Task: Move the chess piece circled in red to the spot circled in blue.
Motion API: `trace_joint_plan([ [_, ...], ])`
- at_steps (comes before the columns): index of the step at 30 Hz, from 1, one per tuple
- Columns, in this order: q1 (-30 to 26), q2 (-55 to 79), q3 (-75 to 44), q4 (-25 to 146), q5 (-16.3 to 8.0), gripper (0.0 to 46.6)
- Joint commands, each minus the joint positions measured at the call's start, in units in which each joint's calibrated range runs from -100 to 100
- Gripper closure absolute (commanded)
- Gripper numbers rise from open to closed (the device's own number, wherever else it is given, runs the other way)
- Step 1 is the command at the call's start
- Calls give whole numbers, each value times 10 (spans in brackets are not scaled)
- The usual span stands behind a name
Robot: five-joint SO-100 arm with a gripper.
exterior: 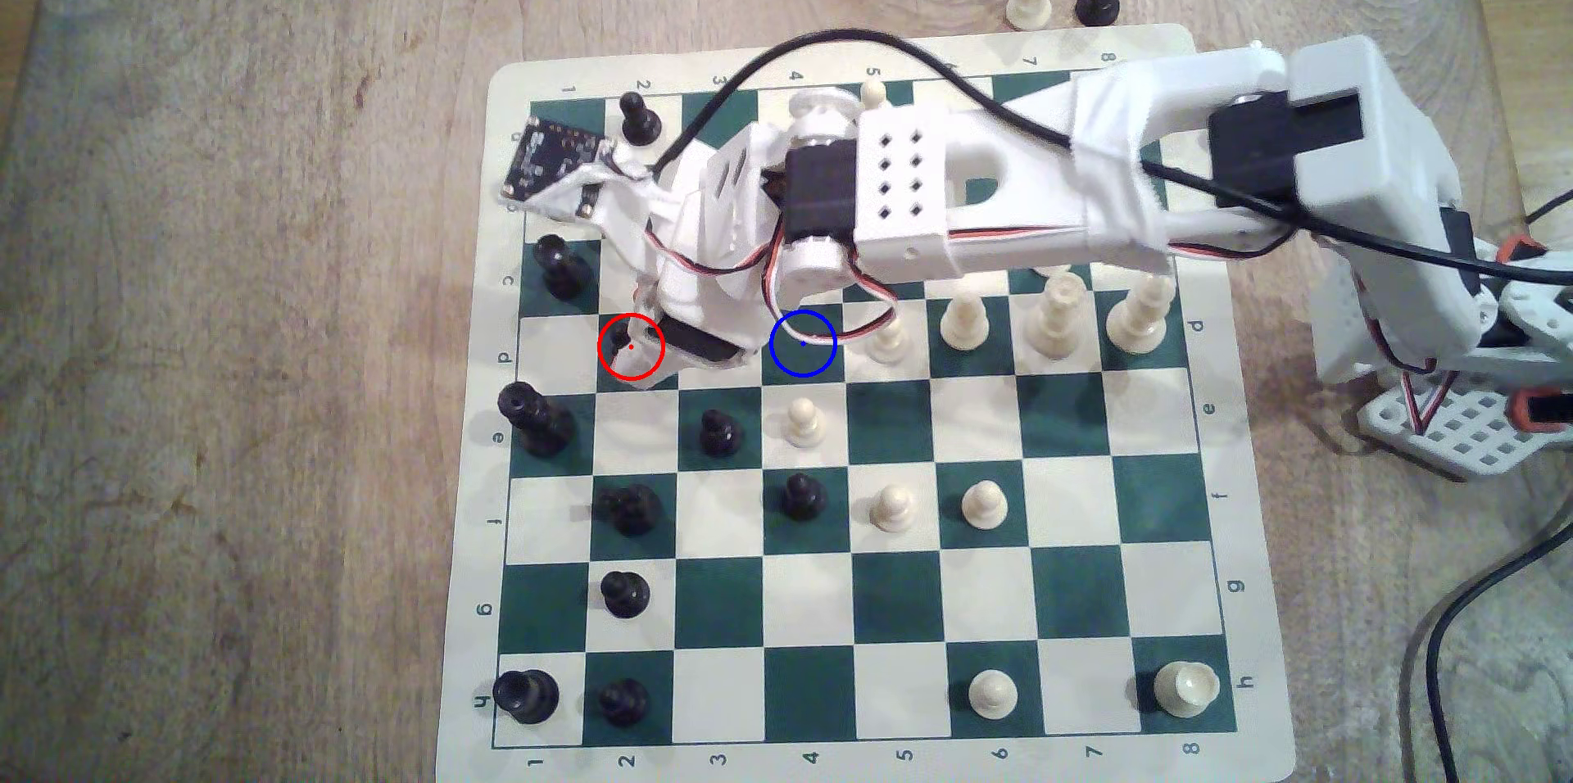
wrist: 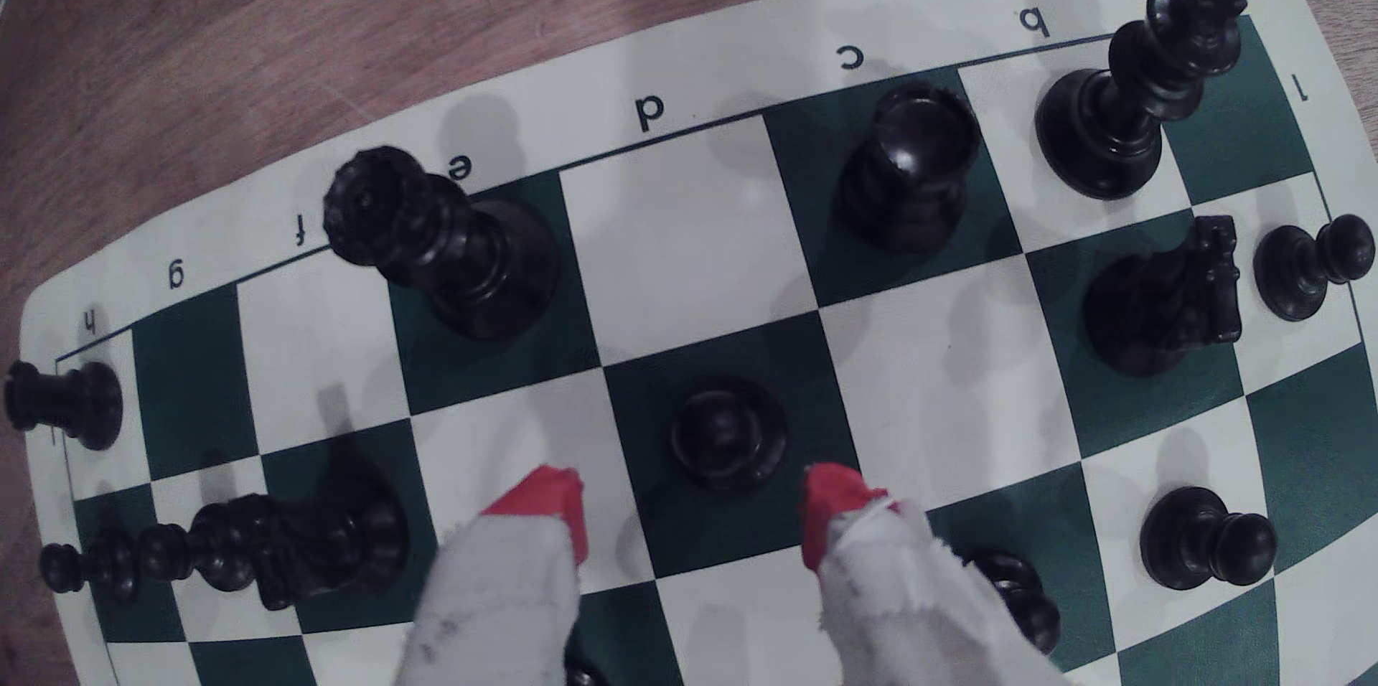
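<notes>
- The black pawn [wrist: 727, 433] stands upright on a dark green square of the chessboard [exterior: 1064, 596], inside the red ring in the exterior view, in the second column from that view's left.
- The pincer [wrist: 693, 507] is partly open and grasps nothing; its two red fingertips [wrist: 555, 500] sit on either side of the pawn's square, just short of the piece and touching nothing.
- In the wrist view the pawn lies straight ahead of the gap between the tips, roughly centred between them, so I judge the coming move to be a short push forward and down before the tips clench.
- The pawn is round, so it has no long axis that would call for turning the wrist.
- The blue-ringed square [exterior: 803, 342] lies in the same row, two squares towards the exterior view's right, partly under the arm's wires.
- A tall black piece [wrist: 447, 246] and another black piece [wrist: 906, 164] stand farther off, apart from the tips.
</notes>
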Motion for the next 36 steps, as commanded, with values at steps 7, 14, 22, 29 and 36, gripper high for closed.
trace_joint_plan([
  [7, 7, 7, -93, -12, 0, 307],
  [14, 2, 28, -110, -16, -3, 311],
  [22, -4, 49, -133, -19, -5, 312],
  [29, -8, 51, -140, -19, -6, 313],
  [36, -7, 52, -134, -19, -6, 322],
])
